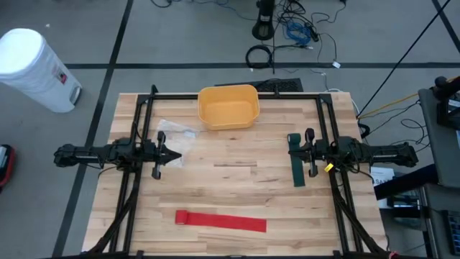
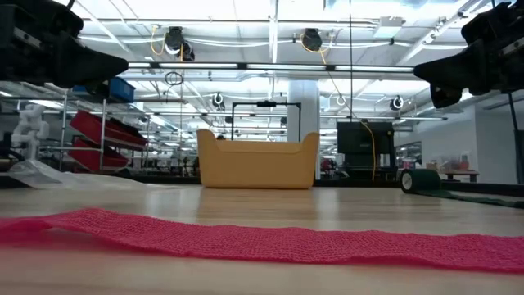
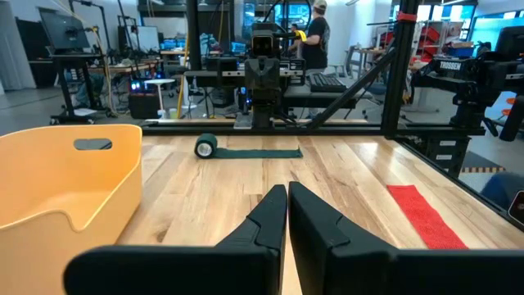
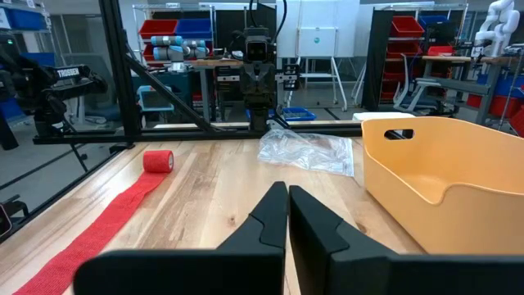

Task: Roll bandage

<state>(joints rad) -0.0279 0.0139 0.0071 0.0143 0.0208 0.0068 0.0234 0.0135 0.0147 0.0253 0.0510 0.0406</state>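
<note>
The red bandage (image 1: 221,221) lies unrolled along the near edge of the table (image 1: 237,180), its long axis running left to right, with a small rolled end (image 4: 159,161) at the left arm's side and the loose tail stretching toward the right arm's side.

The left gripper (image 1: 175,155) hangs above the left half of the table with its fingers (image 3: 266,215) pressed together and nothing between them. The right gripper (image 1: 293,150) mirrors it over the right half, its fingers (image 4: 270,215) likewise closed on nothing. Both point inward at each other across the middle, so the red strip sits off to one side of each, toward the near edge, and well apart from both.

The rolled end is the part that matters for starting a roll, and it lies closer to the left gripper; that arm looks better placed to pinch it, while the right could pin the tail.

Just beside the right gripper lies a second, dark green bandage (image 1: 297,164) (partly unrolled, its axis running front to back, its roll at the far end). Which of the two is meant first I cannot tell.

Farther out stand a yellow bin (image 1: 228,106) at the far edge and a clear plastic wrapper (image 1: 175,130) near the left gripper.
</note>
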